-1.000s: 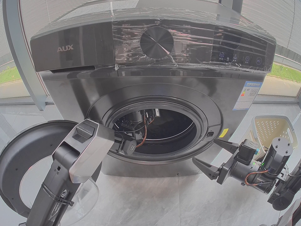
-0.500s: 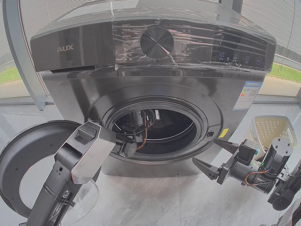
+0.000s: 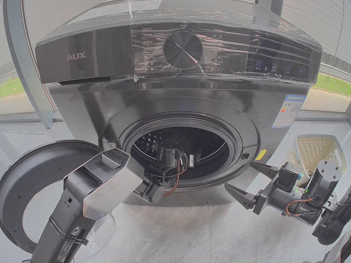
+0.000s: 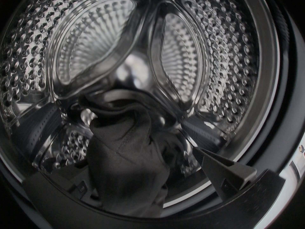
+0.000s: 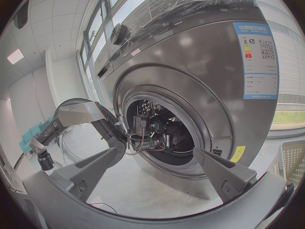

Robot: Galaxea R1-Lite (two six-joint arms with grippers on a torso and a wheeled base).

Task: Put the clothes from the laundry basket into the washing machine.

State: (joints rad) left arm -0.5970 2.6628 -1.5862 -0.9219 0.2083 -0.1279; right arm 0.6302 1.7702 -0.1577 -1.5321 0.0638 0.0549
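Left gripper [image 3: 193, 158] sits spread open in the washing machine [image 3: 91, 103] mouth, with the dark garment [image 4: 127, 163] heaped right against it, hiding one finger. It might be snagged there, hard to tell. Backing out could drag it back out.

This looks like a big test room in an office-like building, not a home. The washing machine [image 3: 91, 103] stands on a shiny grey stone floor [image 3: 182, 231], right in front of tall windows [image 3: 73, 4] without blinds. Green grass [image 3: 332, 83] shows outside. Clear plastic wrap [image 3: 219, 55] is stuck over its buttons, and a label sticker [image 3: 290, 111] sits on its front, like on a new machine. The ceiling [image 5: 47, 10] is made of white squares with a flat light [image 5: 15, 56]. Far off by a white wall are blue-green seats [image 5: 27, 137].
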